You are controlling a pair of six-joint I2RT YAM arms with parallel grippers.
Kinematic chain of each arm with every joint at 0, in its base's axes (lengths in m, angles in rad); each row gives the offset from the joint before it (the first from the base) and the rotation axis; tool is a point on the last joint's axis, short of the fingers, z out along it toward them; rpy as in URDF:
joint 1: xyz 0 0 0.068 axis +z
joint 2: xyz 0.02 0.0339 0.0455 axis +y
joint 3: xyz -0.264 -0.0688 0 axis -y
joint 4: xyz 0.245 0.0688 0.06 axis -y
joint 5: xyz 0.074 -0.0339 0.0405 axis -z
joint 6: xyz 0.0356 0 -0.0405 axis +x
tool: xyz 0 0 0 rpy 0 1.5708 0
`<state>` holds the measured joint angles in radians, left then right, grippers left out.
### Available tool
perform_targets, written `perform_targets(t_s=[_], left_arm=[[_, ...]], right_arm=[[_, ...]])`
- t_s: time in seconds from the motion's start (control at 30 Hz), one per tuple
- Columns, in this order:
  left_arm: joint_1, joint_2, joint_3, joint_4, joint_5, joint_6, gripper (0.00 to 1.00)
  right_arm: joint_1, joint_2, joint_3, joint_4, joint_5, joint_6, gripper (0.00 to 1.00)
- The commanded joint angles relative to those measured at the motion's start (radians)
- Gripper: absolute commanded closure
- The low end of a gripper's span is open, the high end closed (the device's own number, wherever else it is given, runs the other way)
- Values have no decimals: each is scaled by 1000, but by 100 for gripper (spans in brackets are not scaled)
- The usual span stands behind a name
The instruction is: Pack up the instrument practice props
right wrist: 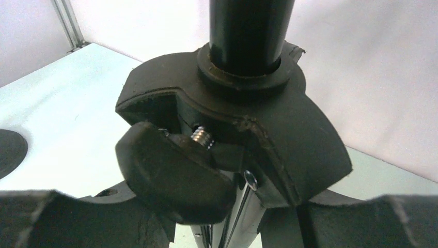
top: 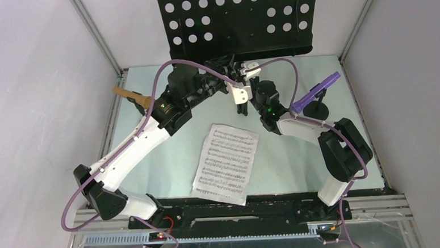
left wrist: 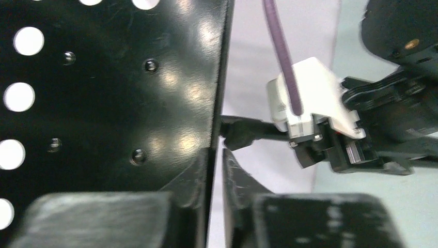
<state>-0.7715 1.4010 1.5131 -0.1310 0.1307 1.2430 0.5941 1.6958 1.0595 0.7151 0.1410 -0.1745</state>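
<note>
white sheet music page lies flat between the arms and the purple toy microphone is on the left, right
No, the top external view shows the purple toy microphone on the right; the tan toy microphone is on the left. The white sheet-music page does lie flat between the arms.

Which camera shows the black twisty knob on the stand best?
The right wrist view: the knob fills the middle, its silver screw showing. The top view hides it beneath the music rack. The left wrist view shows the rack's holey panel, no knob.
</note>
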Motion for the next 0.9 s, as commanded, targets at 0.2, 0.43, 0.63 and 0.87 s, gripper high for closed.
perform_targets(t_s=[0.2, 0.43, 0.63, 0.87], left_arm=[[-10, 24, 46, 28, -163, -115, 100], [60, -15, 9, 68, -187, -457, 100], [170, -56, -149, 235, -92, -684, 100], [265, -21, -252, 403, 27, -835, 100]], right_arm=[[-5, -62, 64, -8, 36, -121, 100], [-20, -99, 170, -158, 78, -188, 100], [-17, -122, 212, -211, 118, -236, 100], [-19, -77, 231, -192, 150, -264, 100]])
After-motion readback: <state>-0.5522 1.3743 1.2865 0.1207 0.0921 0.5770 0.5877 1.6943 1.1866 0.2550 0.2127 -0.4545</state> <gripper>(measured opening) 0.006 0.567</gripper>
